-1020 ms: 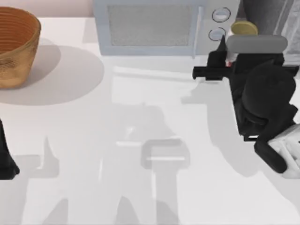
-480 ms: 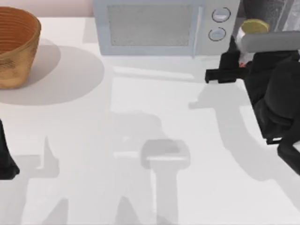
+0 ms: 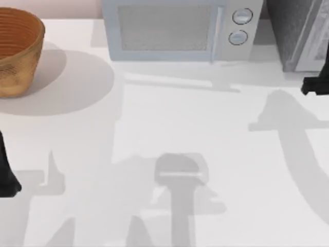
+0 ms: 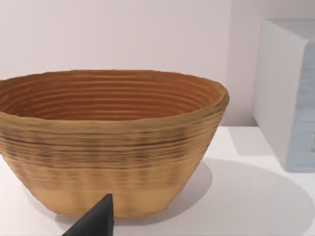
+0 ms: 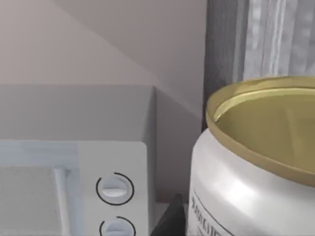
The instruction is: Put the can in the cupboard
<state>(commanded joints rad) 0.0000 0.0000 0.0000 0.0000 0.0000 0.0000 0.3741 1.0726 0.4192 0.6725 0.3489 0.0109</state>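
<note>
Can-wise, the top view shows no more than the setting: the large cupboard, dark grey speckled on its side with a pale grey framed door panel, stands at the far right corner of the white tabletop. Just left of it sits the light grey microwave with two round knobs. A woven tan wicker basket stands at the far left. A black part of the right arm pokes in at the right edge, just in front of the cupboard. The left arm is parked at the left edge.

From the left wrist, the wicker basket looms close on the tabletop, with one dark pincer fingertip before it. Whether the left pincer is apart or together I cannot tell.

From the right wrist, the small white cylindrical can with printed marks and a dull gold round lid sits right up against the camera, a dark fingertip touching its side. The cupboard rises just behind the can, the microwave beside it. The right pincer looks clamped on the can.
</note>
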